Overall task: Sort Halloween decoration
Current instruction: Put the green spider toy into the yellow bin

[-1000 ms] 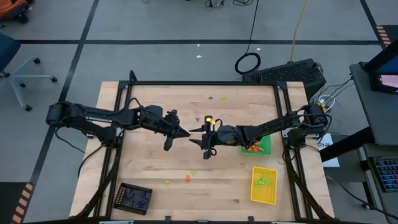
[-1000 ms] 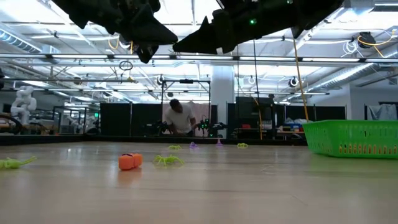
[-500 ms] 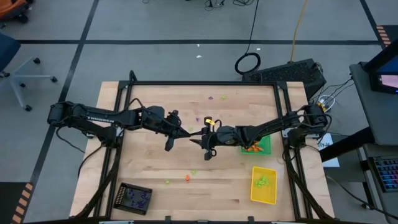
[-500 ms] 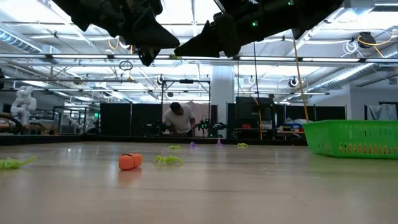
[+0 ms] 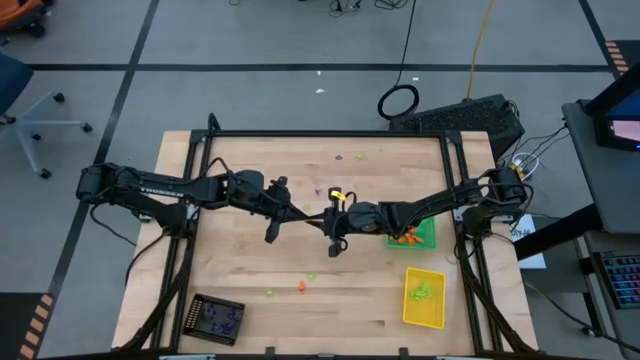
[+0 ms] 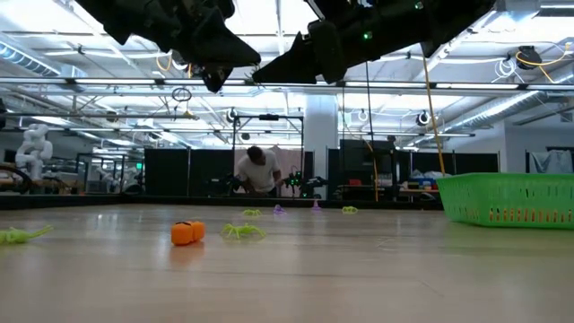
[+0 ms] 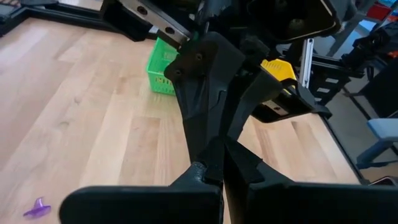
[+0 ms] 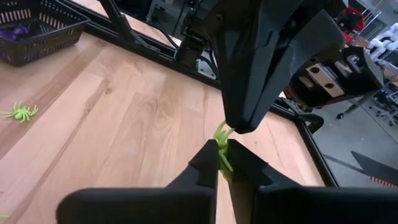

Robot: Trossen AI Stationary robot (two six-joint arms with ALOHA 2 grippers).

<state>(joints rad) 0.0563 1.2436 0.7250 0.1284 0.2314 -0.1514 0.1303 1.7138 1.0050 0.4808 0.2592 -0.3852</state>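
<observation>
A: From above, what flanks the right gripper (image 5: 318, 221)?
B: The green tray (image 5: 413, 233) of orange bits is just behind it, with the yellow tray (image 5: 423, 297) of lime bits nearer the table's (image 5: 240, 270) front edge.
A: Right wrist view?
B: Jaws are pinched on a lime trinket (image 8: 222, 149); the left gripper (image 8: 239, 127), closed, grips its other end.
A: Low view?
B: An orange piece (image 6: 187, 232) lies below both; a person (image 6: 259, 170) stands far off.
</observation>
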